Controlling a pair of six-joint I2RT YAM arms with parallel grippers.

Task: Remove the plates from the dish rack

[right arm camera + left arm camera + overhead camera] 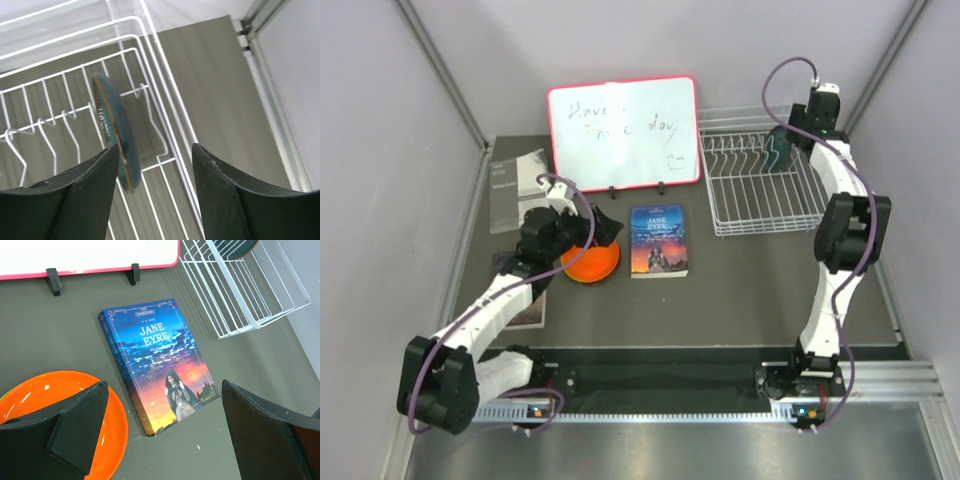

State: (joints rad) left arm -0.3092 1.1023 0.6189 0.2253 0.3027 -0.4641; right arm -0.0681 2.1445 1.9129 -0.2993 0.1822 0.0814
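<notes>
At the far right, your right gripper [155, 150] hangs wide open over the dish rack [760, 190]. The teal plate [112, 130] stands upright in the tines, just beside one finger. Your left gripper [164, 385] is spread open too, above the orange plate [45, 395] lying flat just left of the book [155, 355].

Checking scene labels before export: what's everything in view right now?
dish rack: 1, white wire, back right of the table
teal plate: 1, dark teal, upright in the rack
orange plate: 1, orange, flat on the table, left of the book
book: 1, blue "Jane Eyre" cover, centre
whiteboard: 1, white with red frame, standing at the back
booklet: 1, grey, back left
printed card: 1, dark, partly under the left arm
left gripper: 1, black, open, above the orange plate
right gripper: 1, black, open, at the teal plate
</notes>
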